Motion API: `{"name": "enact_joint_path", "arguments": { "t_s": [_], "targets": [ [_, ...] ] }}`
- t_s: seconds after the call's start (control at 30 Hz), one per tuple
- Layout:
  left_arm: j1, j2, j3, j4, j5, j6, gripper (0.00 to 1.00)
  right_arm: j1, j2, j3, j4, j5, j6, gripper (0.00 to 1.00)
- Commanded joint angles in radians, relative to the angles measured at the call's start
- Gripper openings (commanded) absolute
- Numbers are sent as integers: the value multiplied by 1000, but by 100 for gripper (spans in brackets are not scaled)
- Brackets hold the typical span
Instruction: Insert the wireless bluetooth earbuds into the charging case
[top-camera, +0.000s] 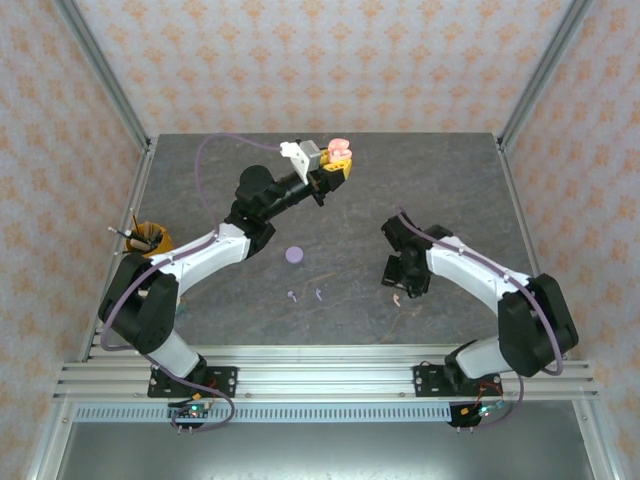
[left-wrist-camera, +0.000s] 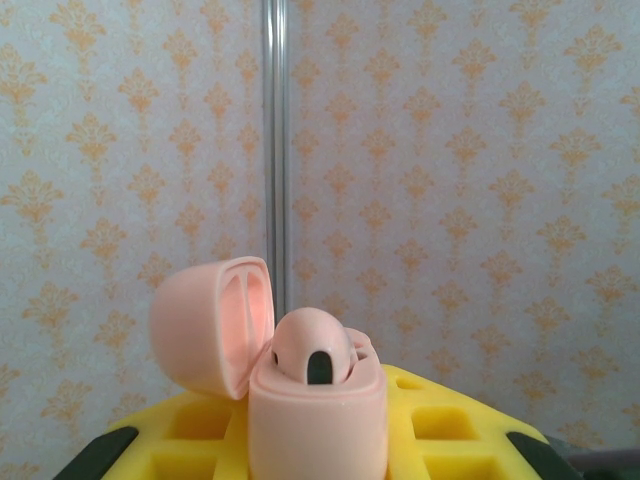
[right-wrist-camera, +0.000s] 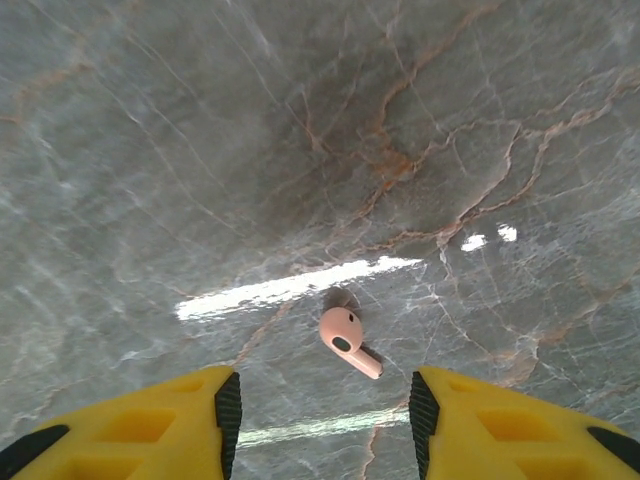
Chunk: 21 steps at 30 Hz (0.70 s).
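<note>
Left jaws: closed on the pink case (left-wrist-camera: 315, 425), which is held up off the tabletop (top-camera: 450, 190) toward its far side.
Pink case: lid (left-wrist-camera: 205, 325) hinged open to the left; a seated earbud (left-wrist-camera: 305, 350) sits inside, its head above the rim.
Right jaws: open, low over the tabletop, one yellow finger (right-wrist-camera: 500, 430) on each side of the loose pink earbud (right-wrist-camera: 348, 342), neither touching it.
Loose pink earbud: lying flat on the tabletop.
Purple earbuds (top-camera: 292, 296): two lying close together mid-tabletop, just nearer than the round purple case (top-camera: 294, 254).
</note>
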Motion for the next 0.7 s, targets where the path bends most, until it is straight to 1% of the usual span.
{"name": "enact_joint_path", "arguments": {
  "t_s": [0.0,0.23,0.57,0.67],
  "targets": [
    [1,-45,-4,-1,-12,20,0,7,26,-33,36,17,-2,49],
    [1,-45,-5,-7,-10,25,0,7,90,-47,98,-2,-11,46],
    [1,-38,-3,-6,-12,26,0,8,142,-40,105,17,-33,42],
    [0,-33,0,-6,-11,26,0,6,150,-41,104,22,-39,39]
  ]
}}
